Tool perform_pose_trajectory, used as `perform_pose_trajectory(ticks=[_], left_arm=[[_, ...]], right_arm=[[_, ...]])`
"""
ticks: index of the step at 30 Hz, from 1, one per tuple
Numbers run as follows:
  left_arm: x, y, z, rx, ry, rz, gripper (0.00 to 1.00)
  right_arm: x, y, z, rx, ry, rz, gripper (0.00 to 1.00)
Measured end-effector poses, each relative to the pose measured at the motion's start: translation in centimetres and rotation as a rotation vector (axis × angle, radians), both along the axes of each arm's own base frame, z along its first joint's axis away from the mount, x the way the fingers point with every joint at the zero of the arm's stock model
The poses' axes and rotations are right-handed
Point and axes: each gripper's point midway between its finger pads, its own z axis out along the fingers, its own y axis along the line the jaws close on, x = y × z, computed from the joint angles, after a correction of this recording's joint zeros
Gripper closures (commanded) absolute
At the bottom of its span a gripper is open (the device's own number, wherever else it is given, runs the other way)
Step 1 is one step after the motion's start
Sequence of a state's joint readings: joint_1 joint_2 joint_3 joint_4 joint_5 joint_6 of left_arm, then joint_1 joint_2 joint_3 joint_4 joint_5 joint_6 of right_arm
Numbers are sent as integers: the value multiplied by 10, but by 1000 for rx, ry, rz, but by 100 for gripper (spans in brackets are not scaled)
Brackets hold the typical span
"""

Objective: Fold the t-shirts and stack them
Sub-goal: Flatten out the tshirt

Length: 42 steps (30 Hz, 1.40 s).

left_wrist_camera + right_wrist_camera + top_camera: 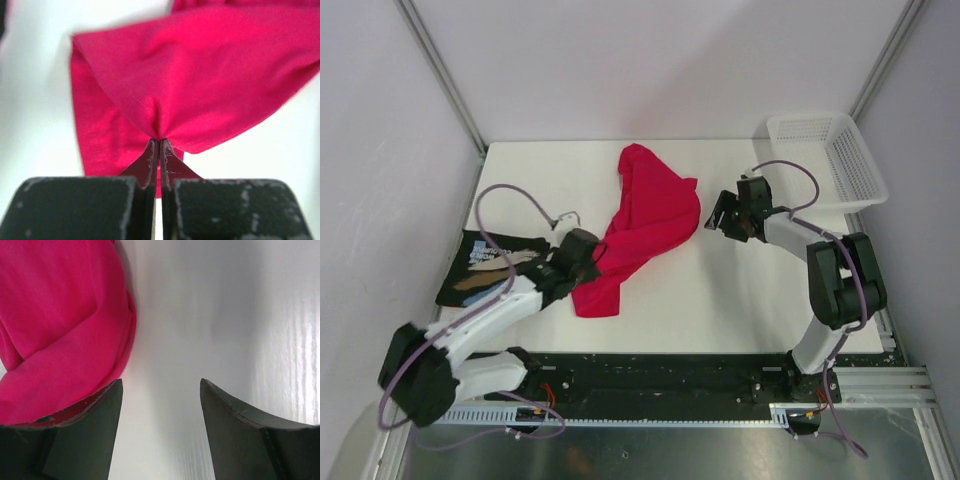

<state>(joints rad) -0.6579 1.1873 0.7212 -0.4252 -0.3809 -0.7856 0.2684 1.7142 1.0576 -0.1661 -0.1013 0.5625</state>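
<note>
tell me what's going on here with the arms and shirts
The left gripper is pinched shut on a fold of the crimson-pink shirt, which lies bunched in the middle of the table. The right gripper hangs open beside its other edge, holding nothing. The black printed shirt lies at the left edge.

Your left arm (490, 318) and right arm (835, 278) wear white shells with chunky black joints. A lilac-grey cable (505, 188) loops along each. Your jaws are matte black, wedge-shaped and flecked with pale scuffs.
</note>
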Motion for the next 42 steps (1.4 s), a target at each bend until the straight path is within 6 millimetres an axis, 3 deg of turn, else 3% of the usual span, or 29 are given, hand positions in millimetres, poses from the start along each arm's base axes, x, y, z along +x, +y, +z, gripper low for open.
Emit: perform_pose_trajectory(ticks=[6, 10, 19, 28, 35, 42], left_arm=[[-1, 42, 55, -66, -146, 120, 100], [-10, 65, 70, -64, -182, 173, 100], [-28, 100, 75, -18, -182, 248, 100], [-34, 124, 98, -1, -227, 306, 100], [-38, 132, 97, 22, -219, 319, 100], [-39, 132, 96, 25, -214, 321, 100]], right_arm=[[22, 16, -16, 24, -16, 35, 32], [37, 37, -21, 46, -47, 70, 32], [59, 82, -13, 104, -140, 81, 32], [81, 76, -3, 135, -196, -55, 35], [91, 76, 4, 174, -211, -120, 44], [91, 83, -13, 190, -177, -145, 48]])
